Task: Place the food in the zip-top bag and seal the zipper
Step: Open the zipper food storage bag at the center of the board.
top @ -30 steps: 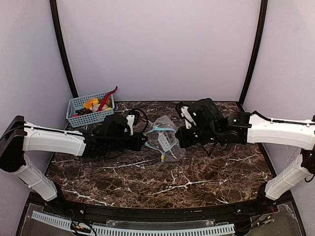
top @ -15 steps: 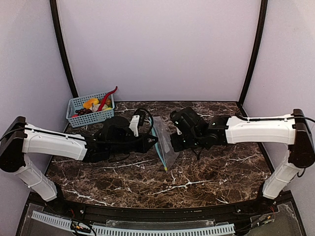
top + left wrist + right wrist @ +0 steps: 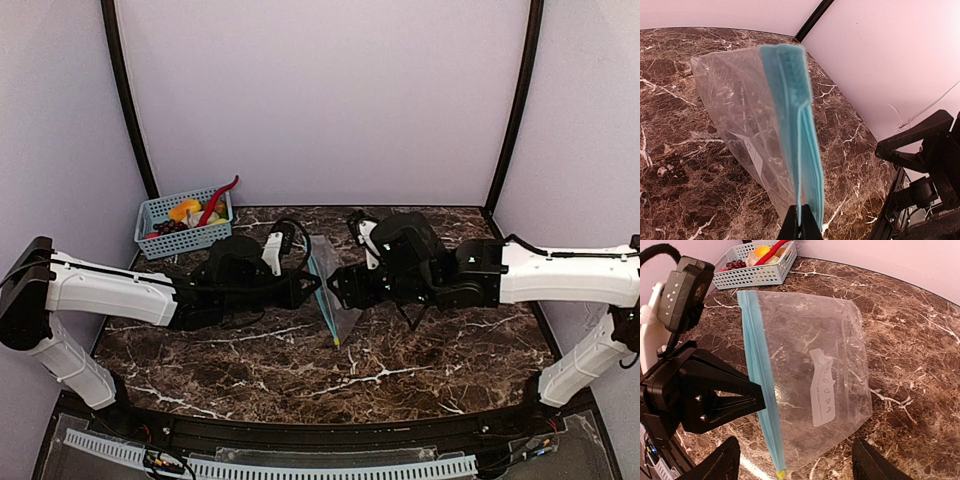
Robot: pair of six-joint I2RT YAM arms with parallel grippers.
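The clear zip-top bag (image 3: pixel 815 365) hangs flat and upright over the marble, with its white print facing the right wrist camera. My left gripper (image 3: pixel 801 226) is shut on the teal zipper (image 3: pixel 795 115) partway along the strip. My right gripper (image 3: pixel 797 465) is open just in front of the bag, a finger on either side, touching nothing. From above, the left gripper (image 3: pixel 312 287) and right gripper (image 3: pixel 342 285) face each other across the bag (image 3: pixel 325 258). The food (image 3: pixel 190 212) lies in the blue basket: a yellow piece (image 3: pixel 761 250), a red piece (image 3: pixel 777 247) and dark grapes (image 3: pixel 735 264).
The blue mesh basket (image 3: pixel 172 240) stands at the back left corner of the marble table (image 3: pixel 400 360), against the wall. A small yellow tab (image 3: pixel 779 473) marks the zipper's lower end. Both arms reach in toward the table's middle.
My right gripper has let go of the bag and opened. The bag, crumpled between both grippers a second ago, now hangs flat from the left gripper alone.
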